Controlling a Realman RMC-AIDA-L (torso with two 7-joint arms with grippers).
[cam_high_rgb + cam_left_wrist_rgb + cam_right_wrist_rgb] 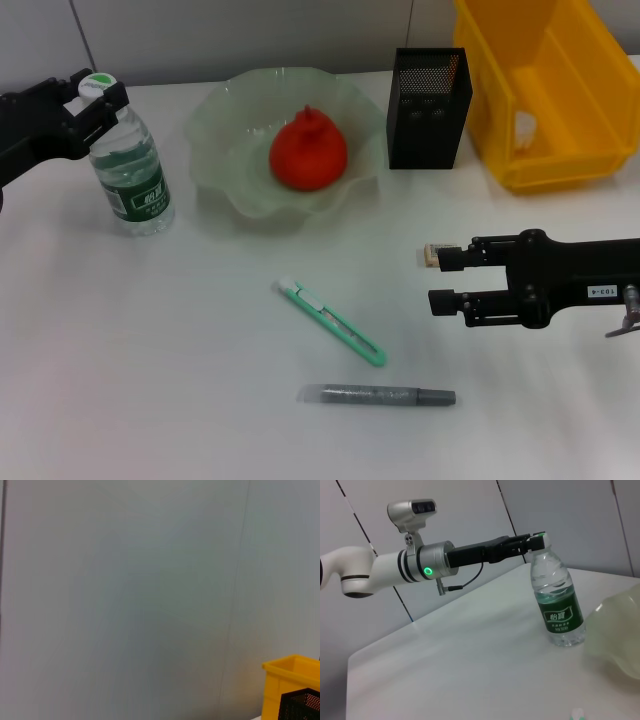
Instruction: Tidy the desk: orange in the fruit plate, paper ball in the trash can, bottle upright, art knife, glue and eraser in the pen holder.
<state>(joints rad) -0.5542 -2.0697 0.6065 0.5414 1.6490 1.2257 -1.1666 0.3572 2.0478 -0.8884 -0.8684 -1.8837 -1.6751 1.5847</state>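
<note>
The bottle (130, 170) (557, 602) stands upright at the table's far left. My left gripper (92, 92) (534, 539) is shut on its white cap. The orange (308, 150) rests in the fruit plate (225, 135) (615, 635). To the plate's right are the pen holder (428, 105) (302, 705) and the trash can (545, 95) (290, 680). The eraser (434, 254) lies just off the tip of my right gripper's far finger. That right gripper (440, 280) is open and well above the table. The art knife (330, 322) and the glue (385, 395) lie on the table nearer me. The paper ball is in the trash can.
A grey panelled wall runs close behind the table. The left arm (420, 562) reaches in from the left edge, level with the bottle's cap. The right arm (570, 290) reaches in from the right side.
</note>
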